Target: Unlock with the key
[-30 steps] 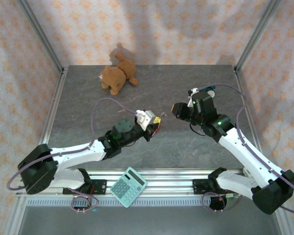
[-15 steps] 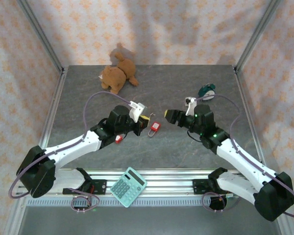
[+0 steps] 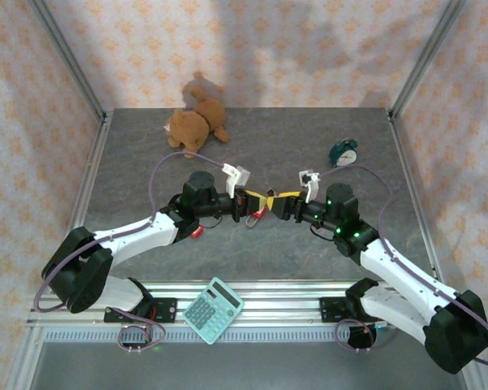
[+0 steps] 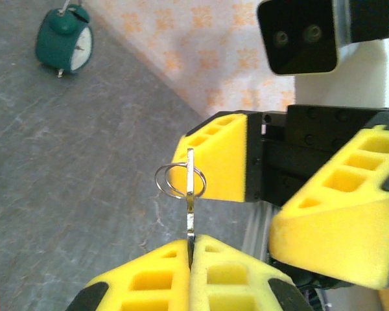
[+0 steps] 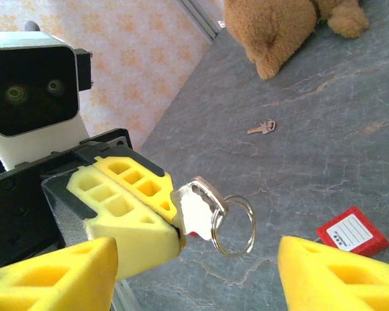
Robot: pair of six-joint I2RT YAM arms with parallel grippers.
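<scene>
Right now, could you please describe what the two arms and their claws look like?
Both the left arm and right arm have white shells with black joints, and a lilac cable loops along each. The left claw and right claw have yellow fingers with rectangular hollows, under a white-cased camera.

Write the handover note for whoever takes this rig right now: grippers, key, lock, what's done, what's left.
Left gripper: shut on the key, held up off the table, with its ring hanging free.
Right gripper: open and facing the left one, a finger on either side of the key, not gripping it.
Padlock: red, lying on the table below the grippers, not held.
Second key: loose on the table, further back.
Done: key picked up.
Left: probably a handover or regrip, then key into the padlock and turn. Whether the padlock is locked can't be seen.
</scene>
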